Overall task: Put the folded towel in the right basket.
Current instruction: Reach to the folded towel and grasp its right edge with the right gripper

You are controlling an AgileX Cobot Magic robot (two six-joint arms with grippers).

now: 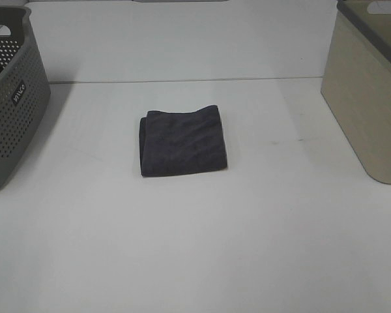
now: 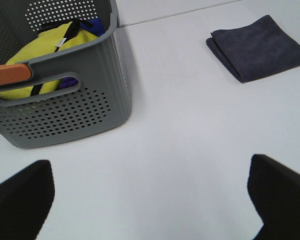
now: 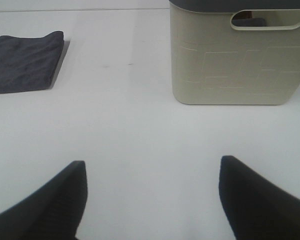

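A dark grey folded towel [image 1: 182, 142] lies flat in the middle of the white table; it also shows in the left wrist view [image 2: 258, 47] and the right wrist view [image 3: 25, 61]. The right basket [image 1: 367, 85] is beige with a dark rim and stands at the table's right edge, also in the right wrist view [image 3: 237, 52]. Neither arm shows in the exterior high view. My left gripper [image 2: 150, 200] is open and empty, well short of the towel. My right gripper [image 3: 152, 200] is open and empty, in front of the beige basket.
A grey perforated basket [image 1: 10, 91] stands at the left edge; the left wrist view shows its wall [image 2: 65, 110], with yellow cloth [image 2: 45, 55] and other items in it. The white table [image 1: 195, 248] stretches bare in front of the towel.
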